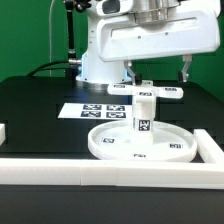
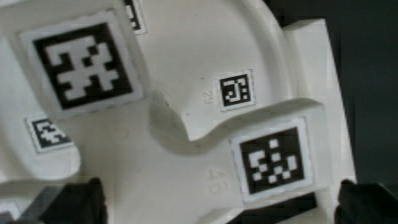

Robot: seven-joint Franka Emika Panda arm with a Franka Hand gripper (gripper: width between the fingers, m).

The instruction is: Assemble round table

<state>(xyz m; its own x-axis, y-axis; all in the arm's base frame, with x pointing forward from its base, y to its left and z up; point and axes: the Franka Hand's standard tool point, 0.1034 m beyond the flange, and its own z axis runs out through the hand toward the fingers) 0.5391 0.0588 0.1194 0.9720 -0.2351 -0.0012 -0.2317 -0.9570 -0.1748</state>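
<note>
The white disc top (image 1: pixel 140 146) lies flat on the black table near the front. The short cylindrical leg (image 1: pixel 143 116) stands upright in its middle. The flat cross-shaped base (image 1: pixel 150 93) sits on top of the leg. My gripper (image 1: pixel 157 76) hangs just above the base, its two dark fingers spread wide, one over its middle and the other by its right end. In the wrist view the base (image 2: pixel 178 110) fills the frame with its square markers. My gripper (image 2: pixel 217 205) is open, a dark fingertip (image 2: pixel 71 203) showing at each side with a gap to the part.
The marker board (image 1: pixel 92 110) lies flat behind the disc towards the exterior view's left. Long white border bars run along the front (image 1: pixel 100 172) and the right (image 1: pixel 211 150). The arm's white pedestal (image 1: pixel 100 60) stands at the back.
</note>
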